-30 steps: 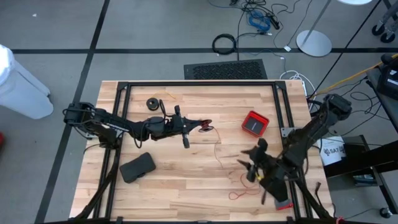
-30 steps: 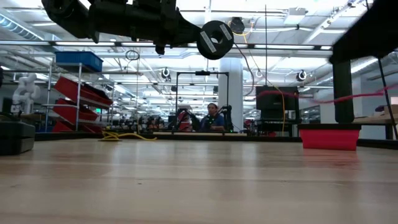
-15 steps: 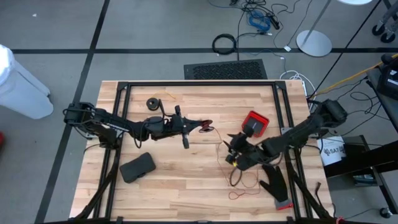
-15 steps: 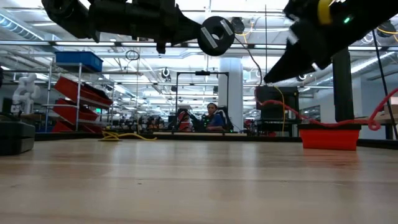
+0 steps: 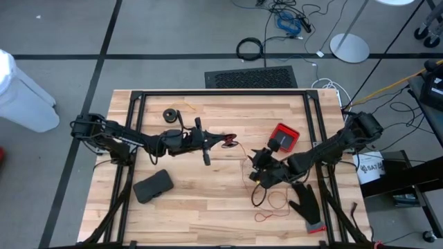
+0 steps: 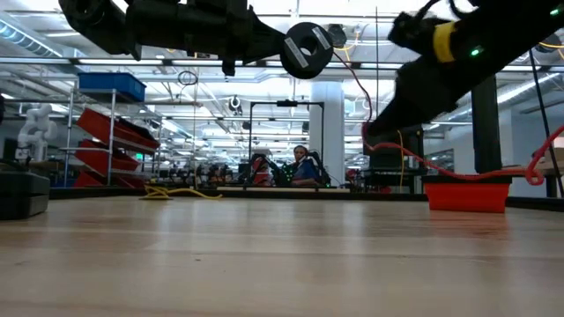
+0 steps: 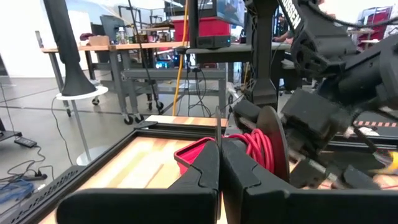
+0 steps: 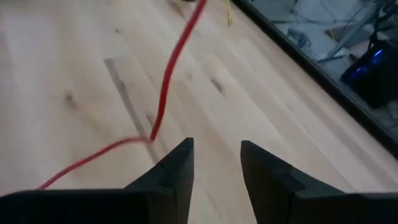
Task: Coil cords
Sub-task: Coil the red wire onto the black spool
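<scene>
My left gripper (image 5: 223, 143) reaches level from the table's left and is shut on a small black spool (image 5: 229, 143) wound with the red cord (image 7: 256, 148), high above the table (image 6: 307, 50). The red cord (image 5: 243, 164) hangs from the spool and ends in loose loops (image 5: 266, 207) on the wood. My right gripper (image 5: 255, 168) stands open right of the hanging cord, tilted down. In its wrist view the cord (image 8: 165, 87) lies just ahead of its fingers (image 8: 216, 155), with nothing between them. A second black spool (image 5: 169, 114) with the yellow-tan cord (image 5: 185, 107) rests on the table at the far left. My left gripper pinches a thin black disc edge of the spool (image 7: 217, 132) between its two shut fingers, coming level from the table's left. The spool is lifted clear of the table, its flat face toward the near edge (image 6: 307, 50). The red cord hangs slack below it.
A red box (image 5: 284, 137) stands to the right of the spool. A black glove (image 5: 306, 206) lies near the right front corner and a black pad (image 5: 153, 185) at the near left. A black frame rail (image 5: 221, 93) runs around the tabletop.
My right gripper has swung from near the right front corner, over the glove, toward the table's middle and the hanging red cord, sinking and tipping down as it went. The glove now lies uncovered. The cord's loose run sags lower than before.
</scene>
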Robot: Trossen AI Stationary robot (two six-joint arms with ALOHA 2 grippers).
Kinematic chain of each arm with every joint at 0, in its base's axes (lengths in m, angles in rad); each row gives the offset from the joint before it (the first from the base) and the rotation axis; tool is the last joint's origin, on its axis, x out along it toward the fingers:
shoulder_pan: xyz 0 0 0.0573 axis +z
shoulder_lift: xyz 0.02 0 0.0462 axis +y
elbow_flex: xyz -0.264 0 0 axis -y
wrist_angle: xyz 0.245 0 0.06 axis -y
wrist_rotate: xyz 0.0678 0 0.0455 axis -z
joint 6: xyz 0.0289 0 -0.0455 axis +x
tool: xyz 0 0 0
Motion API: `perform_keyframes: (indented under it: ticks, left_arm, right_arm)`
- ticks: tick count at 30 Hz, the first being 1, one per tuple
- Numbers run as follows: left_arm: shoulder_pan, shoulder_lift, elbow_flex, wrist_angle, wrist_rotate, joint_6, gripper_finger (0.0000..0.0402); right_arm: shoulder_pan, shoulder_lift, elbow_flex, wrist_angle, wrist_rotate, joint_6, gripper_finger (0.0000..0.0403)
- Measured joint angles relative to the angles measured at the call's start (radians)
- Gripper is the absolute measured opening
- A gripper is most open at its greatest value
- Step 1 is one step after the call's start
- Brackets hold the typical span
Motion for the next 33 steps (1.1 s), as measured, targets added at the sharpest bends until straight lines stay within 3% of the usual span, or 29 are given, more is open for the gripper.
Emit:
perform_keyframes:
  ticks: [6,15,19,26,33]
  left_arm:
    - [0.001,0.000,0.000,-0.001,0.000,0.000,0.0000]
    - [0.000,0.000,0.000,0.006,0.000,0.000,0.0000]
    - [0.000,0.000,0.000,0.007,0.000,0.000,0.0000]
    - [0.000,0.000,0.000,0.008,0.000,0.000,0.0000]
    - [0.000,0.000,0.000,0.026,0.000,-0.003,0.0000]
  right_arm:
    - [0.046,-0.090,0.000,-0.091,-0.103,0.114,0.0120]
    - [0.029,-0.092,0.000,0.015,-0.151,0.059,0.0185]
    - [0.013,-0.083,0.000,0.053,-0.147,0.020,0.0191]
    - [-0.019,-0.073,-0.001,0.054,-0.068,0.005,0.0140]
    - [-0.025,-0.073,-0.022,0.060,-0.006,0.012,0.0022]
